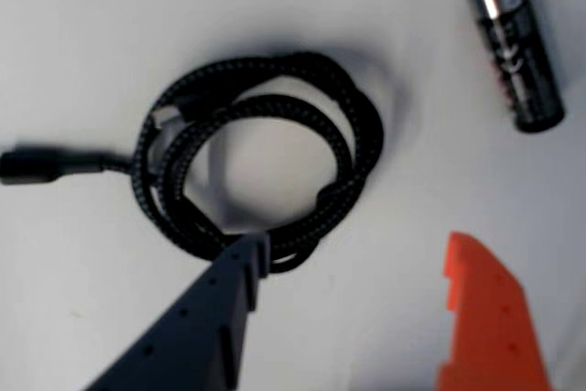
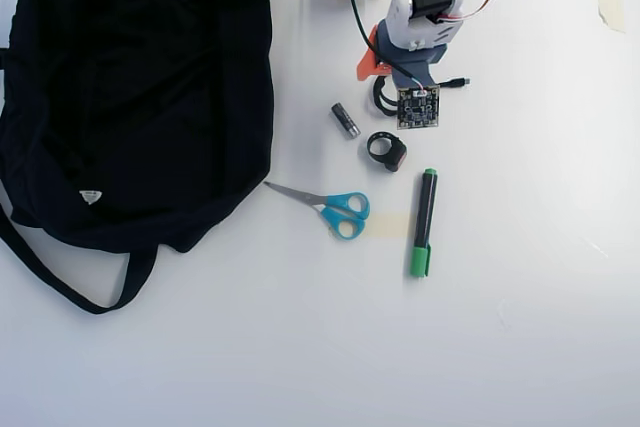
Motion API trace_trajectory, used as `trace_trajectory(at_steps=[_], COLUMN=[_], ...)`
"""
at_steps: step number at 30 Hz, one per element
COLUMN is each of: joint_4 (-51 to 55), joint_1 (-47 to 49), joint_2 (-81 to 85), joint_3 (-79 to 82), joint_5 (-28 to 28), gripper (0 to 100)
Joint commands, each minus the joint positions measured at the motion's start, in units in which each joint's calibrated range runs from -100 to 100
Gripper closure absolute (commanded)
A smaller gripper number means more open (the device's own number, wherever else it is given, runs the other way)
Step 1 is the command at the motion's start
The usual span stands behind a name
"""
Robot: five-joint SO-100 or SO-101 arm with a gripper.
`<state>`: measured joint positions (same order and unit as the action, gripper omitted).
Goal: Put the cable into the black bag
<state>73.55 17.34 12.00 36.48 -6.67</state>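
Two fingers of the gripper (image 1: 352, 254) are partly open, holding nothing, straddling the cable (image 1: 261, 157) to pinch its coil. Cable lies right of the black bag (image 2: 130, 97), battery (image 2: 345, 120) between them.

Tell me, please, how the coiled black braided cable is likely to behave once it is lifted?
The black braided cable lies in loose, untied loops, so it will probably sag and partly uncoil. Its plug end may dangle. The open end effector, still above the coil, would likely catch only some strands.
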Motion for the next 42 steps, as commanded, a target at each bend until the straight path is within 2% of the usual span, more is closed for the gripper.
trace_trajectory(at_steps=[1,5,13,34,37,42], joint_4=[-2.6,-7.1,-10.8,-20.1,-20.1,-20.1], joint_1=[-0.2,-0.4,-1.0,-1.0,-1.0,-1.0], joint_2=[0.9,0.9,0.1,-8.0,-8.0,-8.0], joint_3=[1.3,4.2,7.8,7.6,7.7,8.1], joint_5=[-0.6,-0.7,-2.1,-2.2,-2.2,-2.2], gripper=[75,73,57,57,59,76])
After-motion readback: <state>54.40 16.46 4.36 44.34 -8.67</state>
